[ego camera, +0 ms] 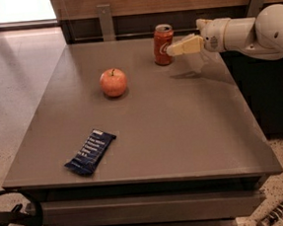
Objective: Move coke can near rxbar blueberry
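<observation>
Can [163, 44] upright at desk [192, 130] far edge, about 12 o'clock. Tool [171, 49] at can's 3 o'clock, tip right against its side; fingers spread. Apple [113, 82] at can's 8 o'clock. Bar [90, 151] flat, well apart at 7 o'clock.

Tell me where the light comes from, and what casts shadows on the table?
Camera view: a bright window glares top left; the gripper, beside the can, throws a soft shadow on the table below it; the apple and snack bar show only thin shadows beneath.
</observation>
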You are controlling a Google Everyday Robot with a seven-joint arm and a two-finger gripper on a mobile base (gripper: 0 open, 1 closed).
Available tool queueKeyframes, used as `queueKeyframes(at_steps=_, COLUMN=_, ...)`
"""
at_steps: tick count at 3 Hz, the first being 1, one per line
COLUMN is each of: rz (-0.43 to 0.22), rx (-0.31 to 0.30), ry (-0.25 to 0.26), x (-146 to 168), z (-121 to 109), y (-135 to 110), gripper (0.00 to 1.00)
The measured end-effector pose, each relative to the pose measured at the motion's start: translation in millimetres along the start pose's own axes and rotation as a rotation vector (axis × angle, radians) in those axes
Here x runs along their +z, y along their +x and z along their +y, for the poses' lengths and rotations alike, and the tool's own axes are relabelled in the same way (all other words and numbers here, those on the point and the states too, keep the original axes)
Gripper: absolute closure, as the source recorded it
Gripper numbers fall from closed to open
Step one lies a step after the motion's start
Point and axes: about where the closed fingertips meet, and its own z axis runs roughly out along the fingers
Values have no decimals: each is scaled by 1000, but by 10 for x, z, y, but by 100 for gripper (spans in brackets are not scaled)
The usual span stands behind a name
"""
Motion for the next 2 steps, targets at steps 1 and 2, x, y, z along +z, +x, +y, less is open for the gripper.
queueKeyframes(at_steps=1, rz=-57, rx=30, ry=-2, x=210, z=-56, y=73, gripper=0)
queueKeyframes(at_steps=2, rz=-100, rx=50, ry=-16, x=401, z=-61, y=99, gripper=0)
